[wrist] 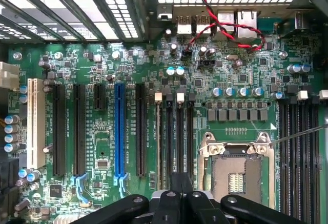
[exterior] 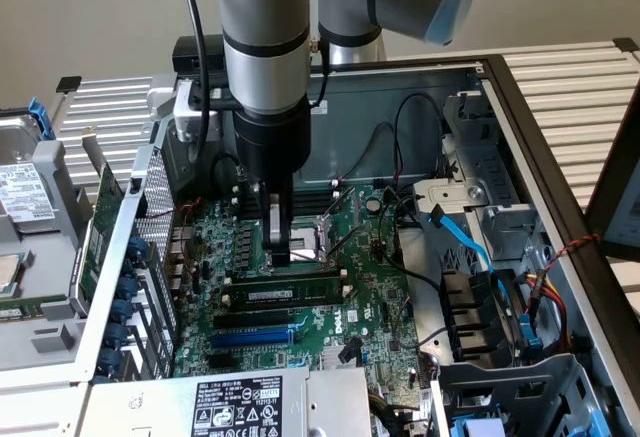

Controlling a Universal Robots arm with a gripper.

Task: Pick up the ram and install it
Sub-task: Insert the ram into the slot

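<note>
The gripper (exterior: 282,255) is hanging straight down over the motherboard (exterior: 345,332) inside the open computer case (exterior: 520,127). Its jaws are pressing together, with no gap showing between them. The ram (exterior: 285,284) is lying directly beneath the fingertips, standing on edge in a memory slot. Its long axis is running from the exterior view's left to the exterior view's right. The tips are still above its upper edge, not touching it. The arm (exterior: 262,77) is standing nearly vertical, wrist pointing down, just on the near side of the processor socket (exterior: 325,227). From the wrist, the closed gripper (wrist: 180,183) is lining up with the row of memory slots (wrist: 174,142) beside that socket.
</note>
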